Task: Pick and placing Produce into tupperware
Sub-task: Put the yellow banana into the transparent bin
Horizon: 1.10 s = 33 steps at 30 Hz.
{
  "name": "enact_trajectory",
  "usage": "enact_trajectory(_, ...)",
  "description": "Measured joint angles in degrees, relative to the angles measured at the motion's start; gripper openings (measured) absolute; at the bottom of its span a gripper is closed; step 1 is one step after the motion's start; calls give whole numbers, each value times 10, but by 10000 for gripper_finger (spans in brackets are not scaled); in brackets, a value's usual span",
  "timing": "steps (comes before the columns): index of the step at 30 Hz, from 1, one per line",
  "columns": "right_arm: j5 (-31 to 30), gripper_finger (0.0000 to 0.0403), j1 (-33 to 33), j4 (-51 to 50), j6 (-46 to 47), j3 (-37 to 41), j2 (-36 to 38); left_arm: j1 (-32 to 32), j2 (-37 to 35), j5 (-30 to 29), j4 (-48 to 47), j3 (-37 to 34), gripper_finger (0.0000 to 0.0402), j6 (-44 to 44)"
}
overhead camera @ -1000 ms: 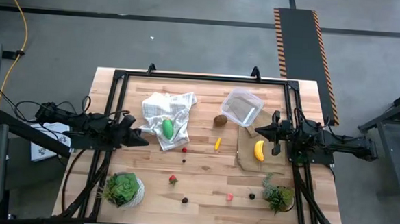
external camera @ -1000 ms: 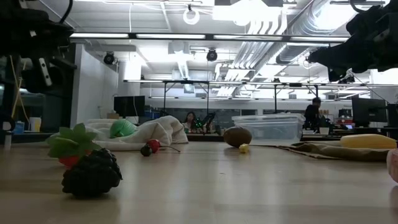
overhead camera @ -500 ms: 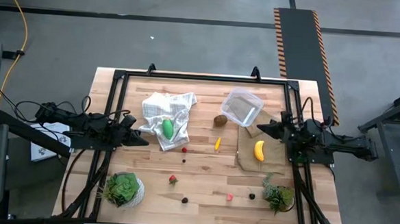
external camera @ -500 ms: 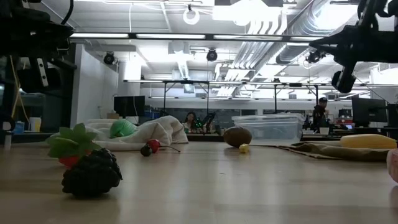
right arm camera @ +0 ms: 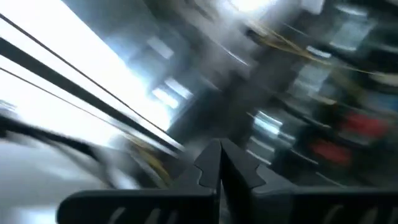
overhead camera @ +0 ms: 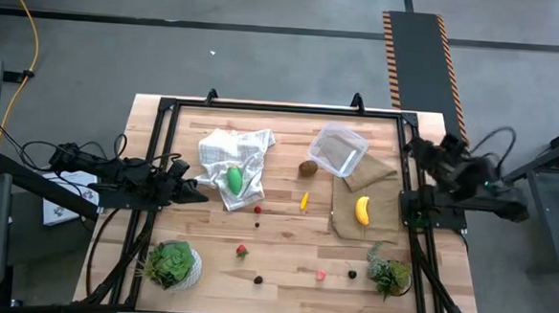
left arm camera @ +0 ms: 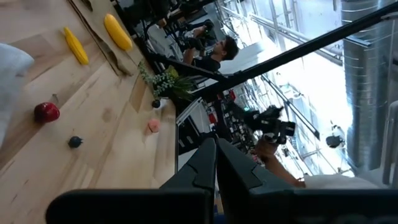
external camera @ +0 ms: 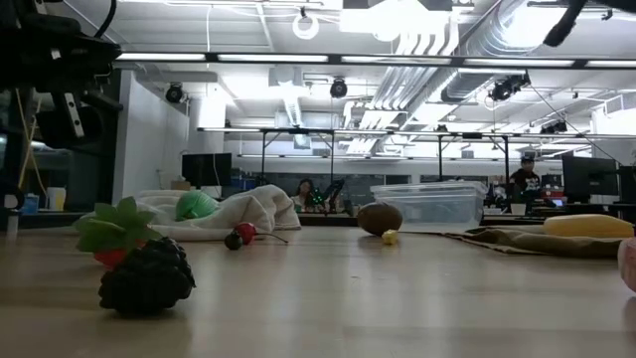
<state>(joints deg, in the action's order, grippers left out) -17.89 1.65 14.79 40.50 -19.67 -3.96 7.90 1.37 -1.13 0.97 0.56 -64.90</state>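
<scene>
Your nearer arm was the right one.
Its right gripper [overhead camera: 420,149], closed and empty like your left gripper [overhead camera: 197,195], hung off-table beside the tupperware [overhead camera: 338,148]; the banana [overhead camera: 362,211] lay lengthwise toward you.

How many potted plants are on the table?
2: one plant stands near the table's front left corner, a smaller plant near the front right corner. None seems hidden.
</scene>
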Motion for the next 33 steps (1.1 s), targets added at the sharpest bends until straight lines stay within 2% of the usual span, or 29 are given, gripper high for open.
enact_trajectory(3, -52, 0, -8, -231, 4, -129, -94, 0, 0, 0, 0, 0, 3, 0)
enact_trajectory(7, -70, 0, -8, -386, 20, -271, -222, 0, 0, 0, 0, 0, 3, 1)
enact_trajectory(13, -71, 1, 0, -681, 179, -460, -386, 0, 0, -17, 1, 0, 3, 1)
enact_trajectory(18, -40, 1, -1, -899, 297, -565, -502, 0, 0, -17, 2, 0, 3, 1)
enact_trajectory(22, 32, 1, -1, -977, 341, -596, -567, 0, 0, -17, 2, 0, 3, 1)
enact_trajectory(28, 172, 1, -1, -975, 302, -580, -634, 0, 0, -17, 2, 0, 3, 1)
enact_trajectory(30, 183, 0, -1, -974, 294, -573, -656, 0, 0, -17, 2, 0, 3, 1)
enact_trajectory(33, 159, 0, -1, -975, 291, -569, -688, 0, 0, -17, 2, 0, 3, 1)
